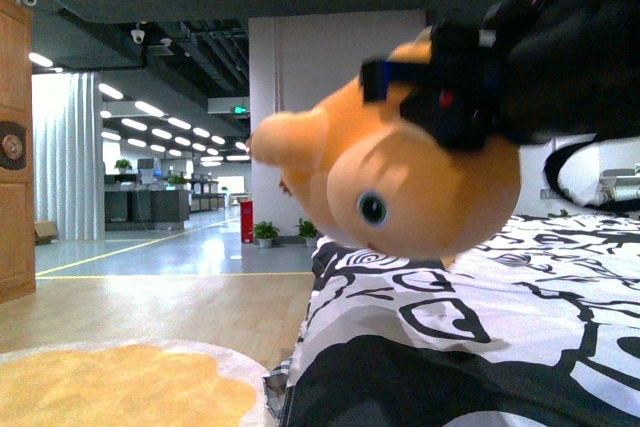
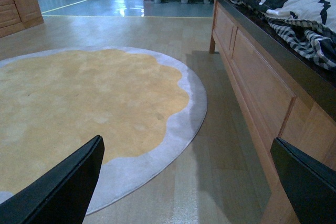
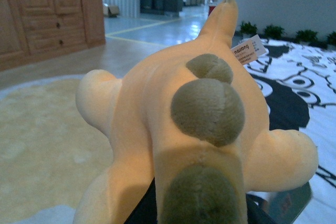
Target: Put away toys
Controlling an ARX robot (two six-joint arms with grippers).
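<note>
An orange plush animal (image 1: 420, 182) with a blue eye hangs just above the edge of the black-and-white bedspread (image 1: 520, 307), held from above by my right gripper (image 1: 455, 87), which is shut on it. From the right wrist the plush animal (image 3: 194, 129) fills the view, showing brown back bumps and a white tag; the fingers are hidden under it. My left gripper (image 2: 189, 182) is open and empty, low over the wooden floor between the round yellow rug (image 2: 79, 108) and the bed frame (image 2: 262, 93).
A wooden cabinet (image 1: 15, 147) stands at the far left. The bed's wooden side panel runs close beside the left gripper. Beyond lie an open hall with potted plants (image 1: 265, 234) and a red bin (image 1: 246, 221).
</note>
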